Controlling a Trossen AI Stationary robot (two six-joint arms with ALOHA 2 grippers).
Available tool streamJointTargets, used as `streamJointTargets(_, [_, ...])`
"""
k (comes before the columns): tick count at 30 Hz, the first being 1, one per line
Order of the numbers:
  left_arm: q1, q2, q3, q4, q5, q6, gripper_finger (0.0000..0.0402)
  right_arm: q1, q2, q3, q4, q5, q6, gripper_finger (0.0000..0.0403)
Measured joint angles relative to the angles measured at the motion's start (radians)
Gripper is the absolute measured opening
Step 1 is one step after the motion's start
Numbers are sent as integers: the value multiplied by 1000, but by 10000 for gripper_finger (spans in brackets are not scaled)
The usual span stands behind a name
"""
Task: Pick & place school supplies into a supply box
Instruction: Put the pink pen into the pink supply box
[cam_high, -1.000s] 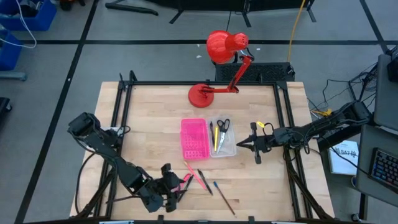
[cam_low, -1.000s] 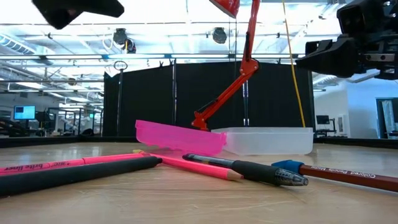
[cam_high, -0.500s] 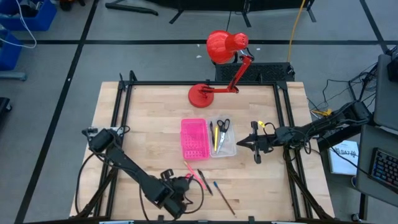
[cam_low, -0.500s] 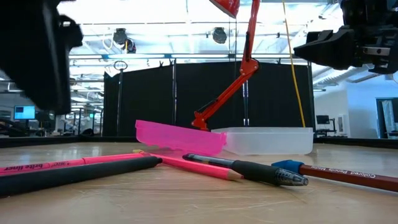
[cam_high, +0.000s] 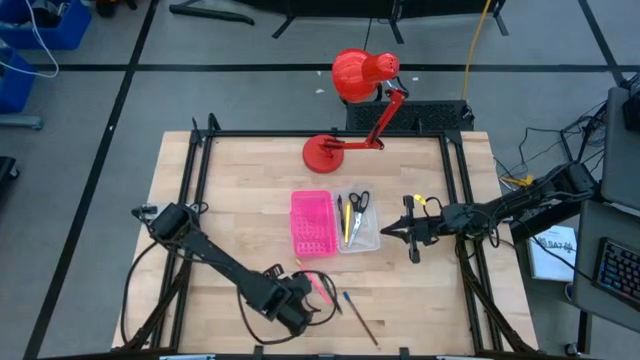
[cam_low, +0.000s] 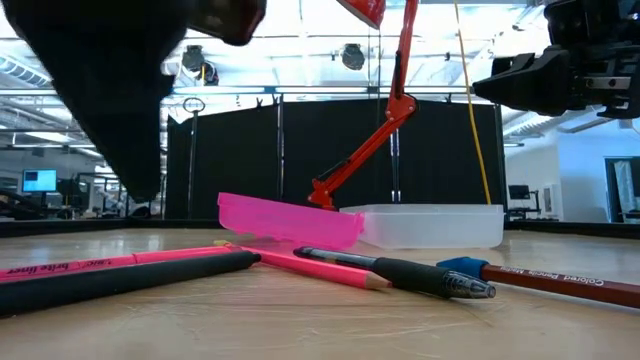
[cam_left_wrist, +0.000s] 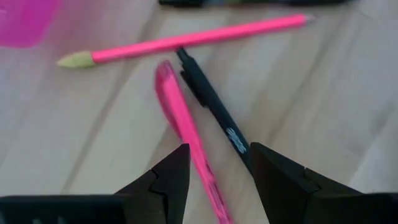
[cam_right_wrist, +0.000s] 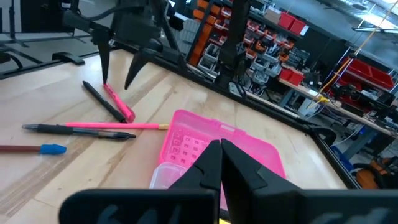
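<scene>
Pens (cam_high: 335, 296) lie low centre on the bench (cam_high: 230, 220); left pincer (cam_left_wrist: 214, 171) hovers wide over a pink pen (cam_left_wrist: 186, 130). Right pincer (cam_high: 386, 232), closed empty, waits right of the box (cam_high: 358, 222).

The wooden table (cam_high: 230, 190) carries a supply box (cam_high: 336, 222) (pink-and-clear), loose pens (cam_high: 335, 297), a red lamp (cam_high: 345, 140).

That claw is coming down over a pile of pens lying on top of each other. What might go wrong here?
The left gripper is open over a pink highlighter lying right beside a black pen, so it may pinch both or knock one away. A pink pencil lies across their ends, and it could get dragged along. The right gripper, shut, waits beside the supply box and might crowd the drop-off.
</scene>
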Motion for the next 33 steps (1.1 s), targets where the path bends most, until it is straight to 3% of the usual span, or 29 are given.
streamJointTargets(9, [-8, 11, 0, -31, -31, 14, 172, 0, 0, 0, 0, 0, 0, 0])
streamJointTargets(17, [28, 85, -1, -72, 23, 8, 172, 0, 0, 0, 3, 0, 8, 0])
streamJointTargets(28, [35, 91, 0, -79, 35, -25, 171, 1, 0, 0, 1, 0, 7, 0])
streamJointTargets(33, [43, 94, 2, -75, 61, -45, 115, 1, 0, 0, 1, 0, 11, 0])
